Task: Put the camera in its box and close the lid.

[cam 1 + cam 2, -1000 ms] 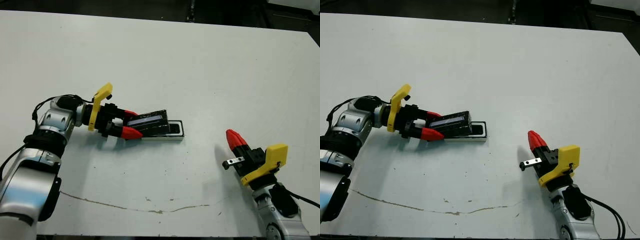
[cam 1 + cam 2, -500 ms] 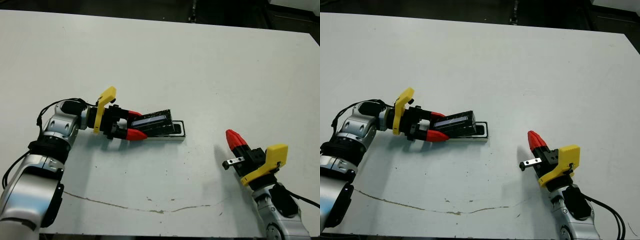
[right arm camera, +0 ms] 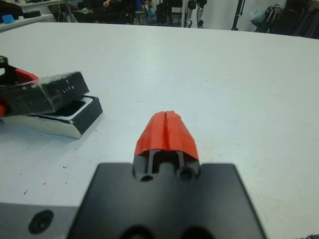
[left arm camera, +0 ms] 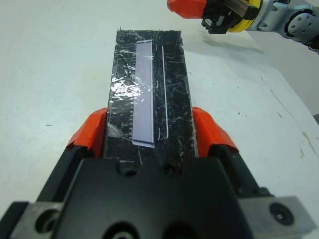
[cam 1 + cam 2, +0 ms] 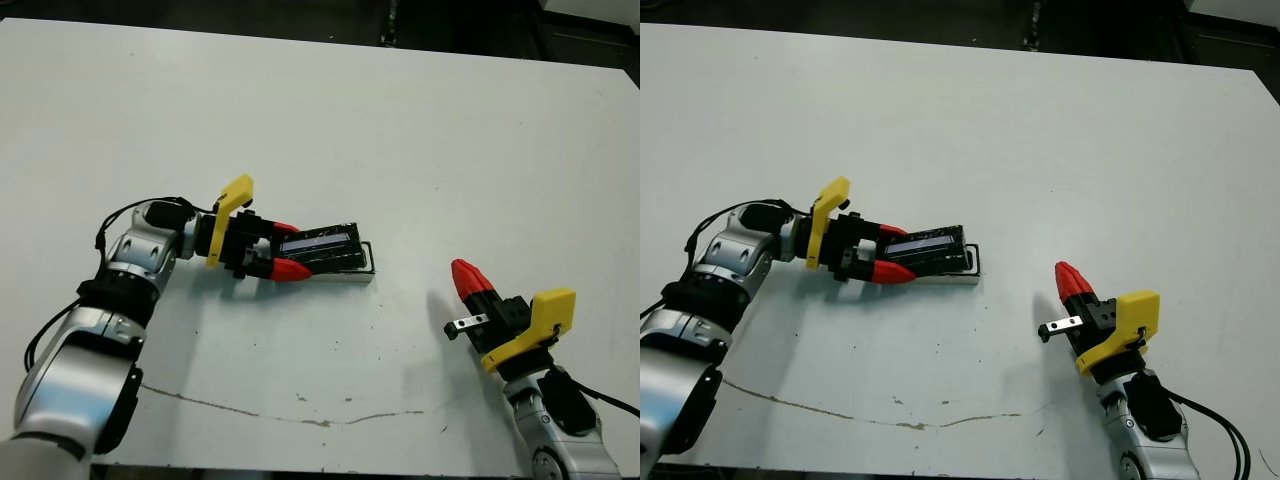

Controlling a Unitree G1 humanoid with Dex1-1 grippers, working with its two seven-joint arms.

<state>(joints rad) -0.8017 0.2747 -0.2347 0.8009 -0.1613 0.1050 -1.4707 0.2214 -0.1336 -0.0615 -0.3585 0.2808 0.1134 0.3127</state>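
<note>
As the head views showed, the left gripper (image 5: 283,248) pinched the lid (image 5: 325,246), tilted over the box (image 5: 362,271) on the table (image 5: 400,120). In the left wrist view both fingers (image 4: 89,133) pressed its edges. The right wrist view showed the right gripper (image 3: 166,130) pressed together, well apart. Closing was under way; next, the lid probably needed levelling and lowering. The camera could not be made out.
</note>
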